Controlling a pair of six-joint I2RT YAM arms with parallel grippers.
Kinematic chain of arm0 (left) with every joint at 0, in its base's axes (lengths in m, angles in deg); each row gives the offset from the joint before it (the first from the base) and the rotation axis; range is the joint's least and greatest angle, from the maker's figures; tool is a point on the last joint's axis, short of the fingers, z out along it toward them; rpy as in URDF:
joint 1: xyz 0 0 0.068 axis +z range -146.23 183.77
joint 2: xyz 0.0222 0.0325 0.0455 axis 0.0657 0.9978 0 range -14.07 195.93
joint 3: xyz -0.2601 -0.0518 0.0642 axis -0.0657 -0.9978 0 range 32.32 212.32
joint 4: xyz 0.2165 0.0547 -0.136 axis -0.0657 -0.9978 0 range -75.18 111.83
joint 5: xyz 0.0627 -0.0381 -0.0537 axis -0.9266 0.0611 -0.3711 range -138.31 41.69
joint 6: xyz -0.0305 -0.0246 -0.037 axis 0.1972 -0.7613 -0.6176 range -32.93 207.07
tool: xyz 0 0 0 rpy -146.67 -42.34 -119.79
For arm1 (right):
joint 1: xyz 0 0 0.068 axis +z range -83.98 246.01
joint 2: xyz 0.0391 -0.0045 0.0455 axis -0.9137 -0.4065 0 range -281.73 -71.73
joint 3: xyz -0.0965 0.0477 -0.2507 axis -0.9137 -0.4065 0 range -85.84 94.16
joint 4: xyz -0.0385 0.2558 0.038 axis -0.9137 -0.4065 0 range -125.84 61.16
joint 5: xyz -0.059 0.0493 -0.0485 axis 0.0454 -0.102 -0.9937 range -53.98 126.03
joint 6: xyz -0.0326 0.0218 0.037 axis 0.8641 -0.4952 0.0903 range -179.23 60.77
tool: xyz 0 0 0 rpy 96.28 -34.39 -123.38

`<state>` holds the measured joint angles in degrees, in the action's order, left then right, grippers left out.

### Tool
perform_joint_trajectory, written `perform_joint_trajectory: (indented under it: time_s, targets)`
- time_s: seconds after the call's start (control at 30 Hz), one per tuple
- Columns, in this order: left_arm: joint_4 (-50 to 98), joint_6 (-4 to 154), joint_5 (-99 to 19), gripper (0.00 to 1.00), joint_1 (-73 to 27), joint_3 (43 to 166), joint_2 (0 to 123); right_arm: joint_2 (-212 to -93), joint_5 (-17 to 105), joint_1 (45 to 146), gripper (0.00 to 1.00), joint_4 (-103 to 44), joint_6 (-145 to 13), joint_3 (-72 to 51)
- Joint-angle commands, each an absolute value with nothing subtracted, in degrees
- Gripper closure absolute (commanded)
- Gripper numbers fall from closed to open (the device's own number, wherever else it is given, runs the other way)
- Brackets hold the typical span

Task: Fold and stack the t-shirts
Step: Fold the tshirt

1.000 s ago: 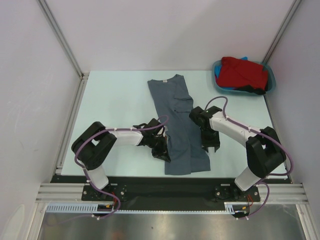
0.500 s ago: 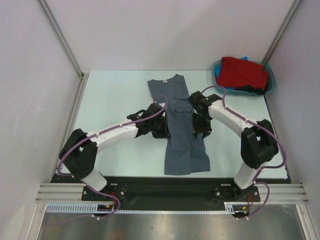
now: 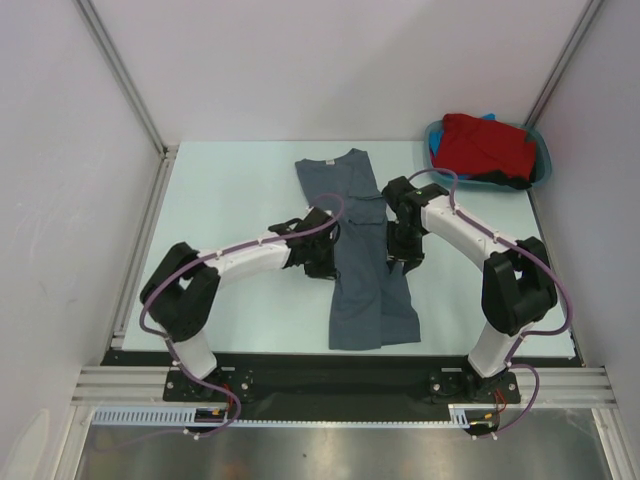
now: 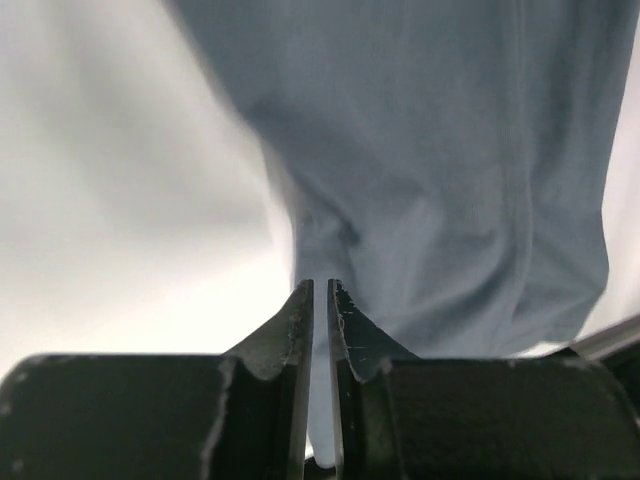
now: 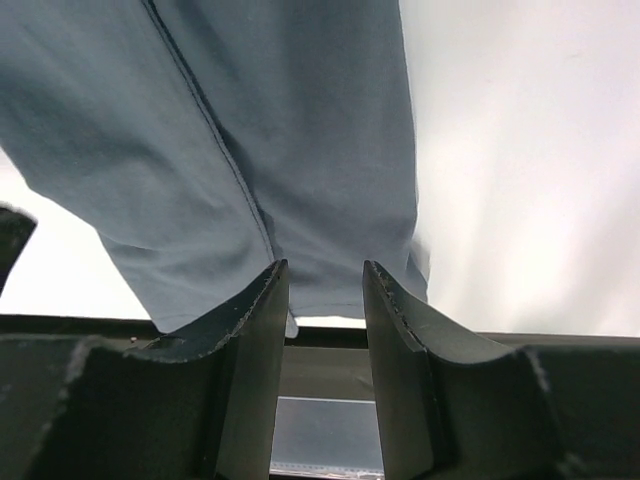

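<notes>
Two arms have moved since a second ago: the left has stretched out from the trousers' near left corner and the right has slid farther from me. I now see them flanking the middle of the slate-grey trousers (image 3: 360, 275), laid lengthwise on the table (image 3: 230, 190). The red t-shirt (image 3: 485, 145) lies heaped in the teal tub (image 3: 541, 152), far right. My left gripper (image 3: 325, 262) sits at the grey trousers' left edge, jaws parted by a slit, nothing between. The right gripper (image 3: 400, 252), at their right edge, gapes wider, empty.
</notes>
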<state>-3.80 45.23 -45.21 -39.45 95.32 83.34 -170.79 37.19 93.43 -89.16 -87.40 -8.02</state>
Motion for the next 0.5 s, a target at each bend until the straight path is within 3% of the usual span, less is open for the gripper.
perform_joint_trajectory:
  time_s: [0.0, 0.2, 0.47]
  targets:
    - [-3.04, 48.66, -46.29, 0.85, -37.72, 101.91, 87.86, -169.64, 38.66, 93.17, 0.59, -88.87, -86.39, -4.98]
    - [-5.77, 51.91, -46.55, 0.80, -34.73, 114.49, 94.64, -170.43, 40.50, 92.91, 0.59, -88.25, -86.04, -3.32]
    - [-12.79, 54.54, -48.22, 0.87, -31.56, 127.05, 103.51, -171.48, 40.60, 92.91, 0.60, -89.13, -86.39, -1.91]
